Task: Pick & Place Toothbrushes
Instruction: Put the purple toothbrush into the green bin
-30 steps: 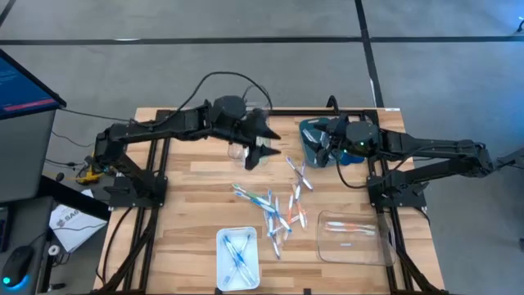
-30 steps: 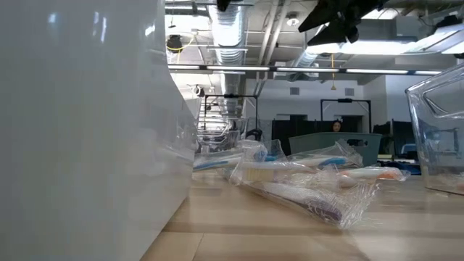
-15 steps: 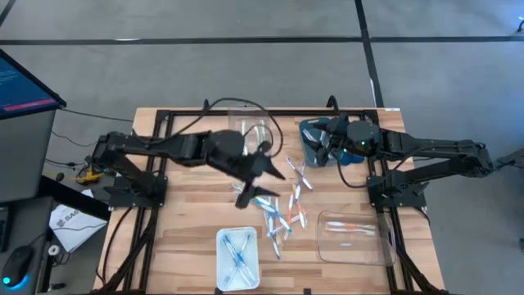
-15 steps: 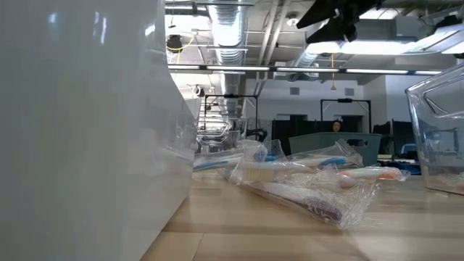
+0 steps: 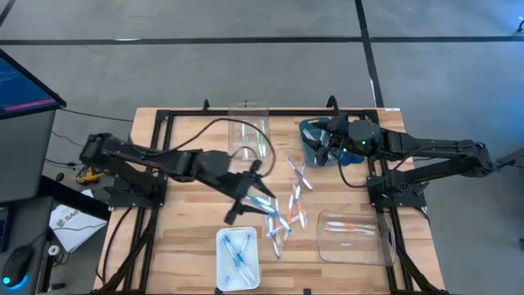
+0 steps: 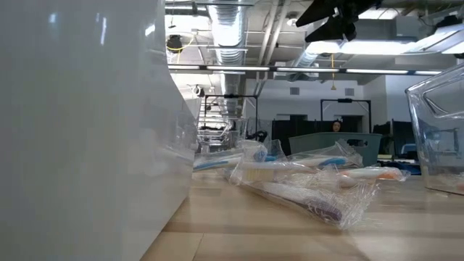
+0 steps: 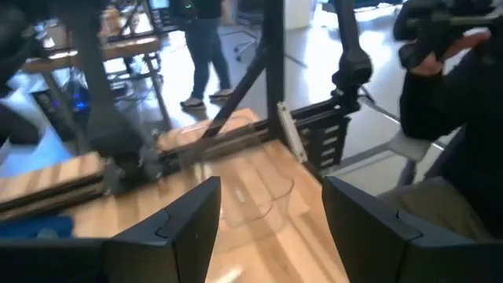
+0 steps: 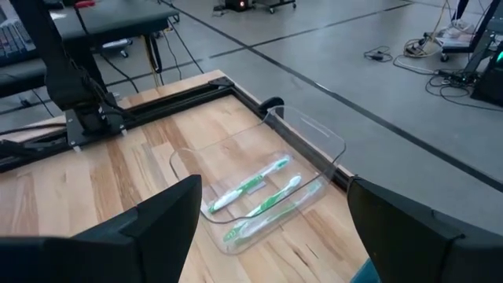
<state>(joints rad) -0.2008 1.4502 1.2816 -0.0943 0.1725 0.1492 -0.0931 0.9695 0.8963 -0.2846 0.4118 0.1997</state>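
Left pincer (image 5: 242, 199), fingers apart and empty, hangs over the left edge of the loose toothbrushes (image 5: 282, 215) mid-desk (image 5: 188, 238). Single out one edge brush (wrappers overlap), descend square across its handle. Right pincer (image 5: 321, 146) waits apart, far side.

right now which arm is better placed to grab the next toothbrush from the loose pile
Left. Its open end effector hangs right at the pile of toothbrushes mid-table, while the right end effector, also open, waits at the table's far edge by the blue bin.

green toothbrushes (image 8: 253, 189), clear tray (image 8: 314, 134), pale wood table (image 5: 188, 233)
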